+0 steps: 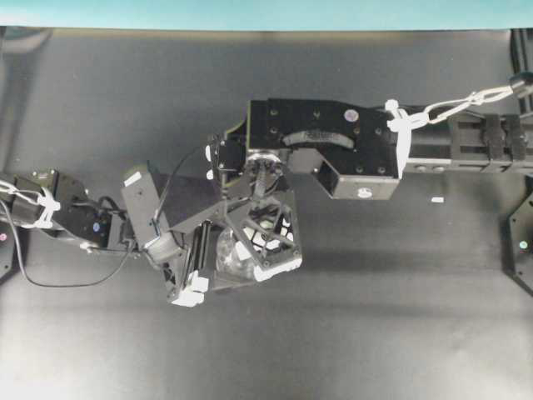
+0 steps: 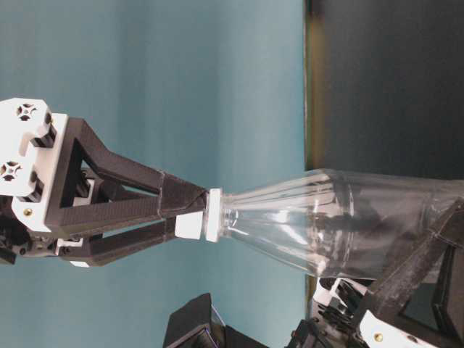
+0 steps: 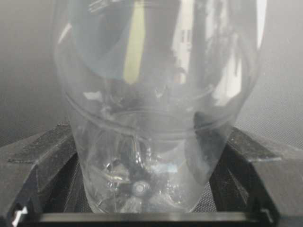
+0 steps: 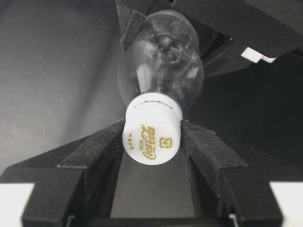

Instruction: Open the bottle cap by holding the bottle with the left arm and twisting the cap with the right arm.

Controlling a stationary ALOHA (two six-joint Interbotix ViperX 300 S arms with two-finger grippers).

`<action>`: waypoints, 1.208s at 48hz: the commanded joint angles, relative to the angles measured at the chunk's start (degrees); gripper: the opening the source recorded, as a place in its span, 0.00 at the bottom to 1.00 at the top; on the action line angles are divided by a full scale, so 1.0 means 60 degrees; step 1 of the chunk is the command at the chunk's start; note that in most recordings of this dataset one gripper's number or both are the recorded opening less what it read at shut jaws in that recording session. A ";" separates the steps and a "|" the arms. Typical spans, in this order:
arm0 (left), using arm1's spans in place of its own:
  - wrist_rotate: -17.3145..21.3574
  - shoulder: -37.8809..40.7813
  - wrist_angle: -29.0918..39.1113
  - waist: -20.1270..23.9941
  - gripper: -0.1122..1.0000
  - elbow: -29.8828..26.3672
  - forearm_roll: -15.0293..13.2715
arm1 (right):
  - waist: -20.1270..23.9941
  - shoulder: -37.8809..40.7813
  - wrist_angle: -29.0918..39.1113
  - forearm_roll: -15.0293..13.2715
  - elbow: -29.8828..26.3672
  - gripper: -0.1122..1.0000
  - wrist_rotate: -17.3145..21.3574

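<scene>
Item: clear plastic bottle (image 2: 348, 225), standing on the dark table (image 1: 400, 317), being clamped at its body by the left gripper (image 3: 151, 208). White Coca-Cola cap (image 4: 151, 137) is being pinched by the right gripper (image 4: 152, 142). Step judged: cap-twisting. Next required: counter-rotation with firm hold below.

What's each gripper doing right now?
Left gripper: shut on the bottle.
Right gripper: shut on the cap.
</scene>
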 commanded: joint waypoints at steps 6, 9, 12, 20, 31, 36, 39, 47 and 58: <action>-0.0044 0.0044 -0.0029 0.0088 0.85 -0.0044 -0.0029 | 0.0234 -0.0264 -0.0190 0.0029 0.0044 0.51 0.0176; -0.0044 0.0044 -0.0029 0.0073 0.85 -0.0044 -0.0029 | 0.0293 -0.0381 -0.0366 -0.0015 0.0132 0.66 0.0249; -0.0044 0.0044 -0.0029 0.0088 0.85 -0.0044 -0.0029 | 0.0352 -0.0483 -0.0498 -0.0103 0.0234 0.79 0.0352; -0.0044 0.0044 -0.0044 0.0088 0.85 -0.0029 -0.0029 | 0.0425 -0.0908 -0.0527 -0.0293 0.0513 0.85 0.1011; -0.0044 0.0044 -0.0029 0.0088 0.85 -0.0029 -0.0029 | 0.0352 -0.1436 -0.0249 -0.0322 -0.0059 0.85 0.4482; -0.0044 0.0029 -0.0029 0.0073 0.85 -0.0029 -0.0029 | -0.0029 -0.1333 0.0513 -0.0381 -0.0439 0.85 0.6973; -0.0044 0.0029 -0.0044 0.0073 0.85 -0.0044 -0.0029 | -0.0234 -0.1230 0.0952 -0.0381 -0.0586 0.85 0.8086; -0.0029 0.0029 -0.0044 0.0088 0.85 -0.0015 -0.0029 | -0.0381 -0.0952 0.1055 -0.0352 -0.1025 0.84 0.9932; -0.0029 0.0044 -0.0029 0.0088 0.85 0.0000 -0.0029 | -0.0366 -0.0498 0.0410 -0.0205 -0.1128 0.82 1.0986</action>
